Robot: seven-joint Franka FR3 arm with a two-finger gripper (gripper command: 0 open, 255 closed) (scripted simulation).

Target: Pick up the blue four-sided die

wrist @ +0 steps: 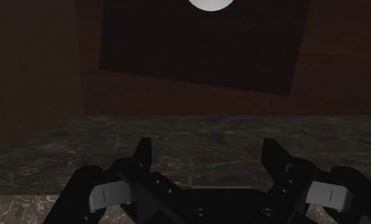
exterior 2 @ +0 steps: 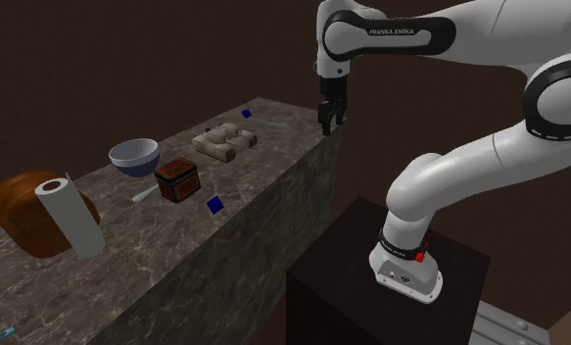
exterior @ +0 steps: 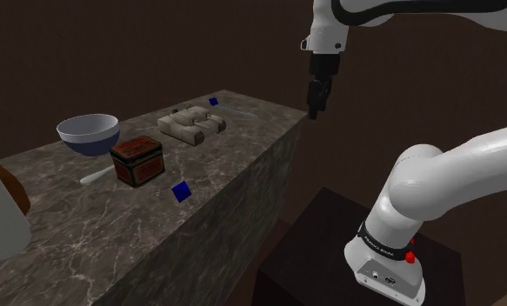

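Observation:
Two small blue pieces lie on the dark marble counter. One blue angular piece sits near the counter's front edge, in front of a red tin. The other blue piece lies at the far end, behind a beige blocky object. I cannot tell which of them is four-sided. My black gripper hangs fingers-down just off the counter's far corner, well away from both pieces. It is open, fingers apart, nothing between them.
On the counter stand a grey-blue bowl, a red-brown tin, a beige blocky object and a white utensil. A paper roll and a brown rounded thing sit further along. The dark stand is beside the counter.

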